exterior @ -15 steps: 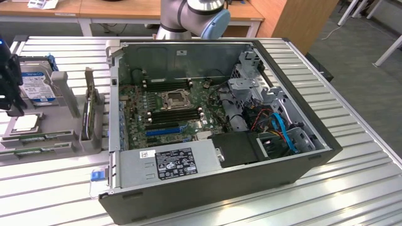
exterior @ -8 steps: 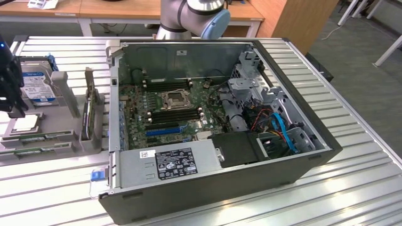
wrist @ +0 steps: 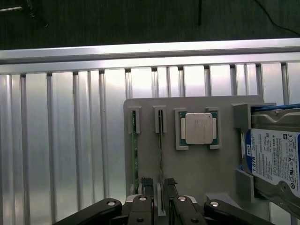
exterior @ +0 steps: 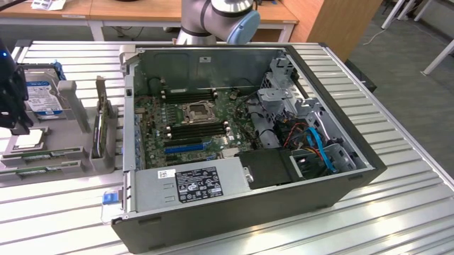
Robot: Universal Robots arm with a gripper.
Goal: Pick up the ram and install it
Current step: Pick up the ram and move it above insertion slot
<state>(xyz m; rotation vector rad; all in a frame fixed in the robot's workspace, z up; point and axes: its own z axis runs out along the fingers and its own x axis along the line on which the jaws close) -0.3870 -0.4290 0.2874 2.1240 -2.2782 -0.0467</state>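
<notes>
Two green ram sticks stand on edge in slots of a grey holder tray (wrist: 206,173). My gripper (wrist: 158,183) hangs just over the end of one ram stick (wrist: 161,150). Its two dark fingertips (wrist: 146,182) stand apart, one on each side of the stick, with a gap showing to each side. The other ram stick (wrist: 134,154) sits one slot over. In the exterior view the gripper (exterior: 19,127) is at the far left, above the tray (exterior: 71,138), where the ram sticks (exterior: 32,156) lie near its front.
On the tray a silver processor (wrist: 199,128) sits beside the ram and a hard drive (wrist: 276,159) stands past it; an expansion card (exterior: 101,125) stands upright. The open computer case (exterior: 241,159) with its motherboard (exterior: 191,122) fills the slatted metal table's middle.
</notes>
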